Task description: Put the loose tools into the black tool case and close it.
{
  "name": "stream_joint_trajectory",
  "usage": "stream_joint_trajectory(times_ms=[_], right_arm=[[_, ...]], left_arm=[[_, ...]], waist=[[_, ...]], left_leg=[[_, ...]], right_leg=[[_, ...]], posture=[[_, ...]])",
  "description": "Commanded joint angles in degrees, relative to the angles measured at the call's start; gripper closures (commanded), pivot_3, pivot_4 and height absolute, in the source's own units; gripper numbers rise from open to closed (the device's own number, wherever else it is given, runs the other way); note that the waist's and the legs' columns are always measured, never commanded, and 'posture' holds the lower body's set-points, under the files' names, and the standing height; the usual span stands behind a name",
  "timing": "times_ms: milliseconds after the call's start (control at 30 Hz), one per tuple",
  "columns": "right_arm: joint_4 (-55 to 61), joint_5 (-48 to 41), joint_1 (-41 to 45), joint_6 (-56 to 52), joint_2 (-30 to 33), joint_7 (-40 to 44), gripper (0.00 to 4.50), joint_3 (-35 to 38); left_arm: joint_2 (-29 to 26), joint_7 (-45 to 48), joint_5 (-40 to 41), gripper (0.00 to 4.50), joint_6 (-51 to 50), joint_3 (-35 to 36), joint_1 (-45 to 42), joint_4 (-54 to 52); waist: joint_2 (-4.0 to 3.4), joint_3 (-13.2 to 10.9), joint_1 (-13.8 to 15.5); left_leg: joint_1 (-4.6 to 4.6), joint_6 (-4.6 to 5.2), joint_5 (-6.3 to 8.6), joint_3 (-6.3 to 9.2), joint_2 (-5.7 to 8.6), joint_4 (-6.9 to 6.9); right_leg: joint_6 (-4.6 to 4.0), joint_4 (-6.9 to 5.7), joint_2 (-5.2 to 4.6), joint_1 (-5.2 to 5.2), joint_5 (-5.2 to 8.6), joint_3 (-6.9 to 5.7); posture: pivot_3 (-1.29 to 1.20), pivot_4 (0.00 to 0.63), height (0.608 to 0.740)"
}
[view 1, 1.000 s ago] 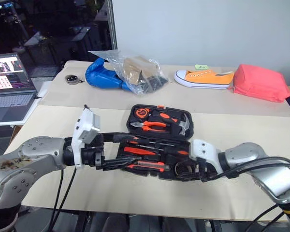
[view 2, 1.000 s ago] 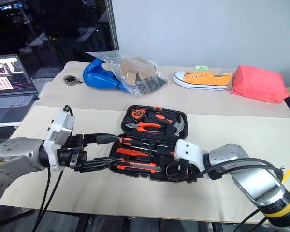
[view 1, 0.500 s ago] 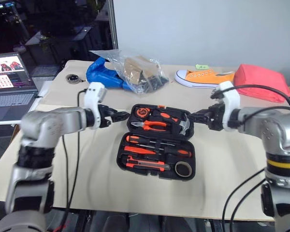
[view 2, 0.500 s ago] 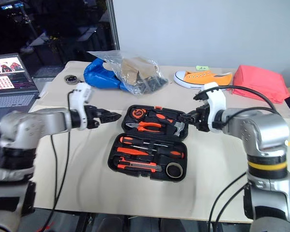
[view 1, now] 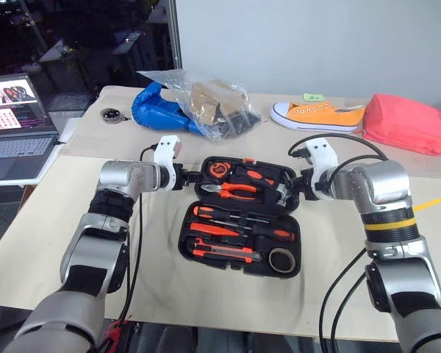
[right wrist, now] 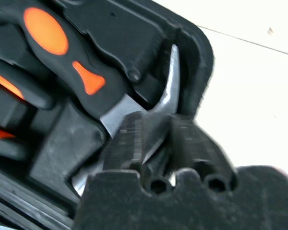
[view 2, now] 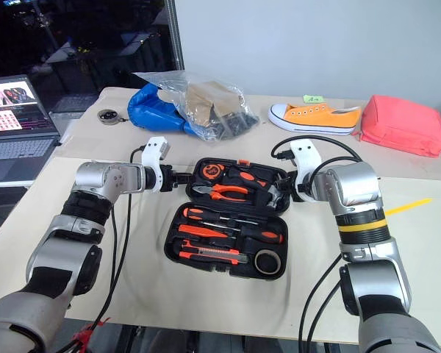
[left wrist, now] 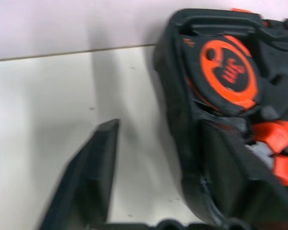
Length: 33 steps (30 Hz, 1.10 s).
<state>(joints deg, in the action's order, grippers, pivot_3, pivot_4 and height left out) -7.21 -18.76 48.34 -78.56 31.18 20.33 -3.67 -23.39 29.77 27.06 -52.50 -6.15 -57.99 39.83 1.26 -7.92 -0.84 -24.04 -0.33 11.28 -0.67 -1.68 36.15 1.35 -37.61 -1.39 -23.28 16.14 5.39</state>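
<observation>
The black tool case (view 1: 240, 217) lies open flat on the front table (view 1: 51, 250), middle, lid half away from the robot, base half nearer. Lid half holds tape measure (view 1: 216, 170), pliers (view 1: 231, 191), hammer (view 1: 268, 185). Base half holds two screwdrivers (view 1: 239, 215) in a row, utility knife (view 1: 222, 253) along the near edge, tape ring (view 1: 281, 259) in the near right corner. A slim orange tool sits between screwdrivers and knife, hard to separate from them.

Second table behind carries red pouch (view 1: 410, 123) far right, orange sneaker (view 1: 317, 115) beside it, clear plastic bag (view 1: 206, 101) with brown and dark contents, blue item (view 1: 153, 112) touching the bag, small round object (view 1: 112, 115) left of that. Laptop (view 1: 15, 126) open at far left, screen lit.

Left gripper (view 1: 189, 176) reaches to the left end of the lid half. In the left wrist view the jaws stand apart, one finger (left wrist: 91, 177) out on the table side, the other (left wrist: 230, 177) over the inside of the lid, the case wall between them; contact with the wall cannot be told. Tape measure sits just past them.

Right gripper (view 1: 295, 185) sits at the right end of the lid half. In the right wrist view its fingers (right wrist: 129, 143) are nearly closed, tips at the hammer head and the case's rounded corner.
</observation>
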Motion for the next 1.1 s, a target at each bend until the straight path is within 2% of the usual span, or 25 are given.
stream_joint_trajectory(times_ms=[33, 133, 167, 333, 367, 400, 667, 767, 800, 900, 1100], right_arm=[[2.3, -0.1, -1.4, -2.7, -0.6, -0.9, 4.5, 3.2], [8.4, -2.4, -2.9, 1.3, 0.6, 2.6, 4.5, 5.5], [10.2, -2.6, -3.4, 1.3, 1.2, 2.9, 4.5, 6.0], [12.9, -2.0, -4.9, 0.1, 2.4, 1.7, 3.09, 7.0], [12.6, -1.7, -4.7, 0.0, 2.2, 1.3, 2.67, 7.2], [12.3, -1.5, -4.6, 0.0, 1.9, 0.9, 2.5, 7.3], [3.1, 1.9, -2.5, -0.5, -1.3, -3.6, 2.5, 6.5], [0.6, 2.5, -2.0, 0.2, -2.4, -4.1, 3.18, 6.8], [0.3, 2.6, -1.9, 0.6, -2.6, -4.1, 3.62, 6.9], [0.4, 2.7, -2.0, 0.9, -2.6, -3.8, 4.45, 6.9], [3.6, 1.3, -4.2, 3.1, -3.6, -2.7, 4.45, 8.5]], left_arm=[[0.7, 1.7, -2.0, 3.62, -0.4, 1.1, -1.1, -0.2], [1.2, 2.4, -2.9, 4.46, -0.5, 1.6, -1.2, -0.8], [1.4, 2.6, -3.3, 4.46, -0.5, 1.8, -1.1, -1.0], [2.2, 3.5, -4.8, 4.5, -0.4, 2.6, -1.3, -1.0], [2.3, 3.8, -5.2, 4.5, -0.3, 2.5, -1.3, -0.9], [2.5, 4.0, -5.6, 4.5, -0.3, 2.5, -1.3, -0.8], [3.4, 5.2, -7.4, 4.5, -0.9, 3.4, -1.4, -1.4], [3.8, 5.4, -7.7, 4.5, -1.4, 3.7, -1.4, -2.0], [3.9, 5.5, -7.7, 4.5, -1.5, 3.8, -1.5, -2.1], [4.1, 5.7, -8.0, 4.5, -1.8, 4.1, -1.4, -2.6], [4.1, 6.3, -8.5, 4.5, -0.7, 4.9, -0.7, -3.4]], waist=[[0.0, 0.0, -0.2], [0.0, 0.0, -0.2], [0.0, 0.0, -0.2], [-0.01, 0.0, -0.2], [-0.01, 0.0, -0.2], [-0.01, 0.0, -0.2], [-0.01, 0.0, 0.0], [-0.01, 0.0, -0.1], [-0.01, 0.0, 0.0], [-0.01, 0.0, 0.0], [-0.01, 0.0, 0.0]], left_leg=[[0.13, 0.0, 0.0, 0.01, 0.0, 0.01], [0.24, 0.04, -0.06, 0.05, -0.01, 0.01], [0.23, 0.04, -0.06, 0.09, -0.01, 0.03], [0.19, 0.04, -0.06, 0.09, -0.01, 0.03], [0.19, 0.04, -0.06, 0.09, -0.01, 0.04], [0.2, 0.04, -0.06, 0.09, -0.01, 0.04], [0.2, 0.04, -0.07, 0.08, 0.0, 0.04], [0.2, 0.04, -0.06, 0.07, 0.0, 0.04], [0.21, 0.04, -0.07, 0.08, 0.0, 0.05], [0.21, 0.04, -0.07, 0.09, 0.0, 0.05], [0.21, 0.04, -0.07, 0.09, 0.02, 0.06]], right_leg=[[0.0, -0.03, 0.02, 0.1, 0.0, 0.01], [0.0, -0.17, 0.08, 0.14, 0.0, 0.02], [0.0, -0.23, 0.1, 0.13, 0.0, 0.02], [0.0, -0.24, 0.1, 0.1, 0.0, 0.04], [0.0, -0.24, 0.1, 0.1, 0.0, 0.04], [0.0, -0.25, 0.1, 0.1, 0.0, 0.04], [0.0, -0.26, 0.08, 0.1, 0.0, 0.05], [0.0, -0.26, 0.09, 0.1, 0.0, 0.05], [0.0, -0.27, 0.09, 0.12, 0.0, 0.05], [0.0, -0.27, 0.08, 0.13, 0.0, 0.04], [0.01, -0.25, 0.06, 0.14, 0.0, 0.04]], posture=[[0.0, 0.15, 0.74], [0.0, 0.15, 0.74], [0.0, 0.15, 0.74], [0.0, 0.15, 0.74], [0.0, 0.15, 0.74], [0.0, 0.15, 0.74], [0.0, 0.15, 0.74], [0.0, 0.15, 0.74], [0.0, 0.15, 0.74], [0.0, 0.15, 0.74], [0.0, 0.15, 0.74]])
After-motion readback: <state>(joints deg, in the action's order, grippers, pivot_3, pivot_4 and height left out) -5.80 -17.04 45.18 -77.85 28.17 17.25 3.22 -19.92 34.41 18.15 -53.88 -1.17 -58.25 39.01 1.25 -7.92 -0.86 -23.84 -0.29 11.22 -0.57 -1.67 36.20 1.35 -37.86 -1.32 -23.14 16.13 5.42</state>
